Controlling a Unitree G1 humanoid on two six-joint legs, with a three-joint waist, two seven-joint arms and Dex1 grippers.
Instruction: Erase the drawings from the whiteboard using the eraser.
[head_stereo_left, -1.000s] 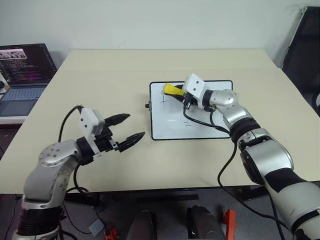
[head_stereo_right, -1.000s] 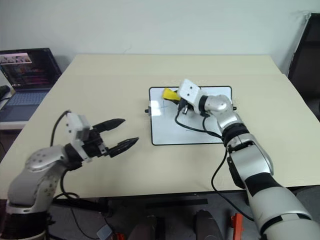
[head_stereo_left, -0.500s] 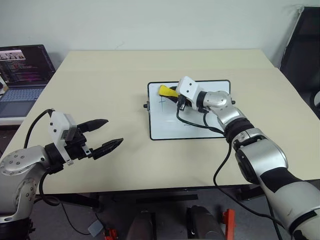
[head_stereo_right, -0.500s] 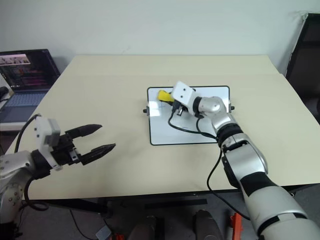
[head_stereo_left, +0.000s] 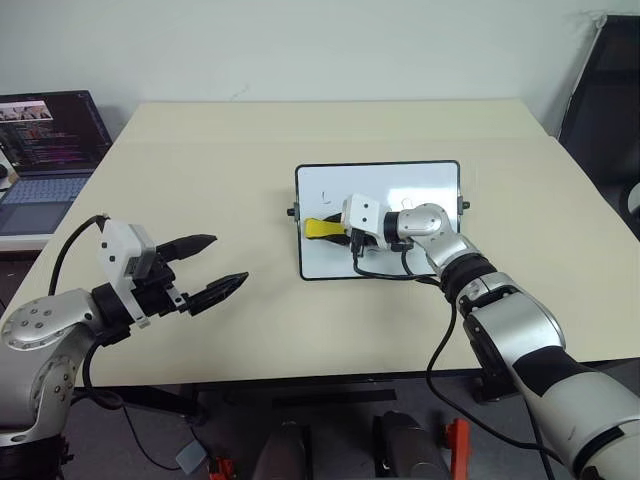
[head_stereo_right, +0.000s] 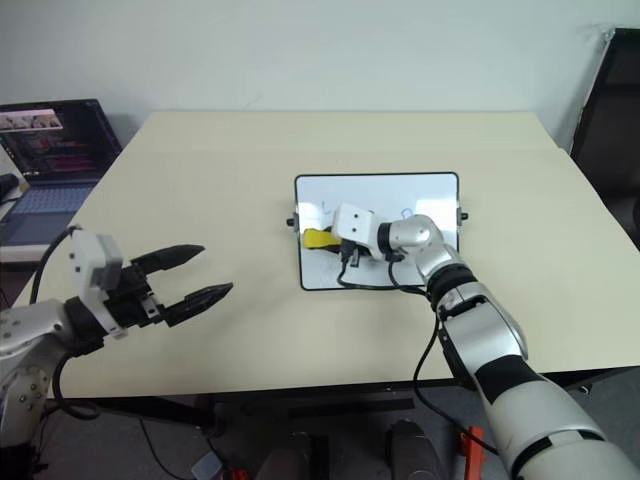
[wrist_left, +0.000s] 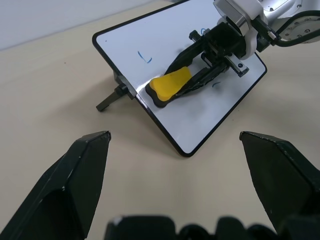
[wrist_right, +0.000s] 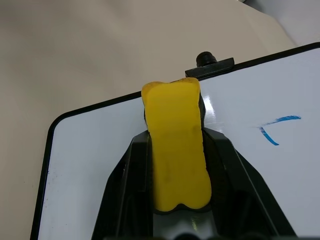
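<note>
Whiteboard (head_stereo_left: 400, 190): lies flat near the middle of the tabletop (head_stereo_left: 200, 160); black frame, rounded corners, a small black knob (wrist_left: 111, 100) on its left edge.
Eraser (head_stereo_left: 322, 228): yellow, clamped between the two black fingers of the right gripper (wrist_right: 175, 145); its tip rests on the whiteboard at the left edge, just beside the knob.
Drawings (wrist_right: 276, 128): two short blue strokes forming an angle on the whiteboard beside the eraser in the right wrist view; a small blue hook mark (wrist_left: 145, 57) toward the whiteboard's far corner in the left wrist view; fainter blue traces close to the right gripper, too small to make out as shapes.
Writing and labels: none readable on the whiteboard, eraser or grippers.
Left gripper (head_stereo_left: 208, 268): fingers spread wide apart, holding nothing, above the tabletop well to the left of the whiteboard and nearer the front edge, pointing toward it.
Right arm (head_stereo_left: 440, 245): lies across the lower half of the whiteboard and hides that part of the surface; a black cable loops along the near edge.
Laptop (head_stereo_left: 45, 140): open, far left of the whiteboard, beyond the tabletop's edge; coloured lines of text on a dark screen, too small to read; cut off by the picture's edge.
Dark chair (head_stereo_left: 605, 90): far right of the whiteboard, partly cut off.
</note>
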